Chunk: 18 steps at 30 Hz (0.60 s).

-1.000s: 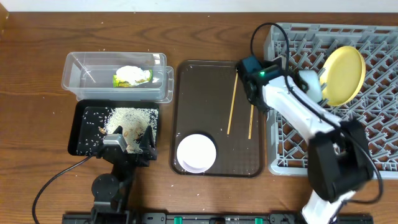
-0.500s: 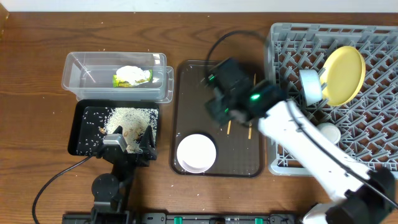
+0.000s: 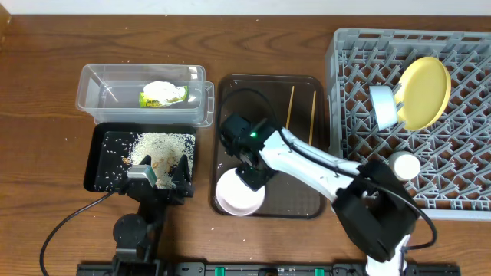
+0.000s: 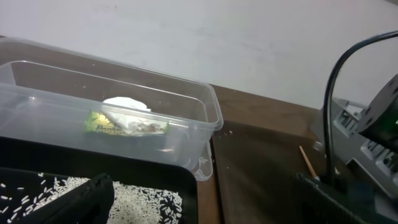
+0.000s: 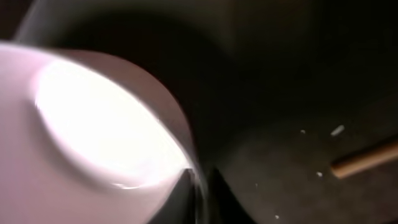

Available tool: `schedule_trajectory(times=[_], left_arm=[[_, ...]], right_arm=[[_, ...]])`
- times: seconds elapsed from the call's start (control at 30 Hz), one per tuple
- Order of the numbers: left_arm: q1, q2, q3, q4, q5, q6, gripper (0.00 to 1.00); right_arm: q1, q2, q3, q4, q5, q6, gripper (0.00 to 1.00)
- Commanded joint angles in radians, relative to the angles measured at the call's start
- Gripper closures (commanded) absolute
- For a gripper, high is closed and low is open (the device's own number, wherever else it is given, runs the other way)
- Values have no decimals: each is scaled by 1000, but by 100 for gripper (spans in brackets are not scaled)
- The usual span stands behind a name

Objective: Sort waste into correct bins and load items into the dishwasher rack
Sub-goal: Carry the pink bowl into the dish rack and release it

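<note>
Swung off the rack [image 3: 460, 153] since a second ago, the right arm [image 3: 299, 161] now reaches across the brown tray [image 3: 261, 100]. The right jaws are narrow, closed on the rim of the white bowl [image 3: 239, 195], one finger on each side of it. The rack stands on the counter [image 3: 46, 46] well to the right of these jaws. It holds a yellow plate [image 3: 423, 92] on edge, with a light blue bowl [image 3: 382, 107] just beside it.

The left jaws are wide and hold nothing. A clear tub [image 3: 100, 96] sits just beyond them, and a black bin [image 3: 103, 165] lies under them. Two chopsticks [image 3: 291, 107] lie on the tray beyond the right jaws, apart from each other. In the tub are a crumpled paper [image 3: 159, 88] and a wrapper [image 3: 165, 97]. Rice [image 3: 161, 143] is scattered in the black bin.
</note>
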Motion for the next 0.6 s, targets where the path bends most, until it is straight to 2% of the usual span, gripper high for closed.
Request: schedule_trajectory(times=[0.0,0.2,0.37,0.57], left_arm=[[5,-7,-16,-31,14,16,8],[5,-7,-16,-31,14,16,8],[5,-7,-16,-31,14,16,8],[5,-7,-16,-31,14,16,8]], right_arm=[[-40,-40,5,-1,35,-6,99],[-152,-237,11,0,288,101,99],[-290,-440,11,30,724,272,99],[-449,-557,11,157,1063,281,99]])
